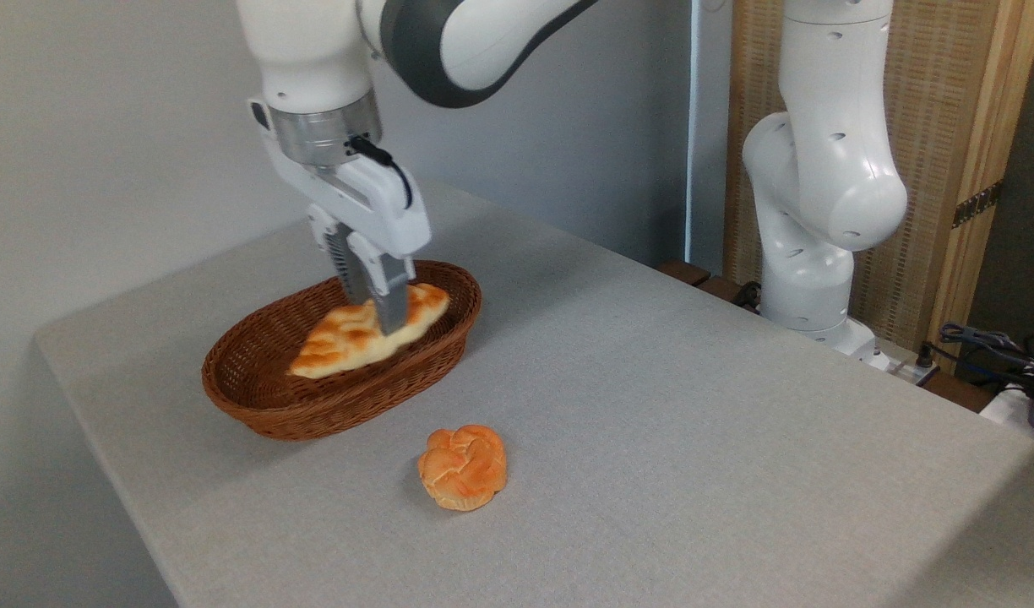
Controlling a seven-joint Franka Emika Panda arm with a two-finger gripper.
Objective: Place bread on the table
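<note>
The gripper (pixel 380 314) hangs straight down from the white arm's wrist, its two dark fingers (pixel 391 302) closed in on the middle of the bread (pixel 348 339), one finger in front of the loaf and the other mostly hidden behind it. The gap between them is narrow, only as wide as the loaf is thick at that spot, so the gripper is clamped on the bread rather than standing apart or fully together.

The bread is a braided golden loaf with browned ridges. Its long axis runs from lower left to upper right in the picture, with the left tapered end pointing down towards the near inner wall of the basket (pixel 268 397) and the right end raised near the far rim. It sits tilted, not flat. It seems to be lifted off the basket floor, though the low left tip may be touching the weave; the view does not settle this.

The brown oval wicker basket stands on the grey worktop (pixel 652 405), towards its left rear part. A round orange knotted bun (pixel 463 466) lies on the worktop in front of the basket, well clear of it and of the gripper
</note>
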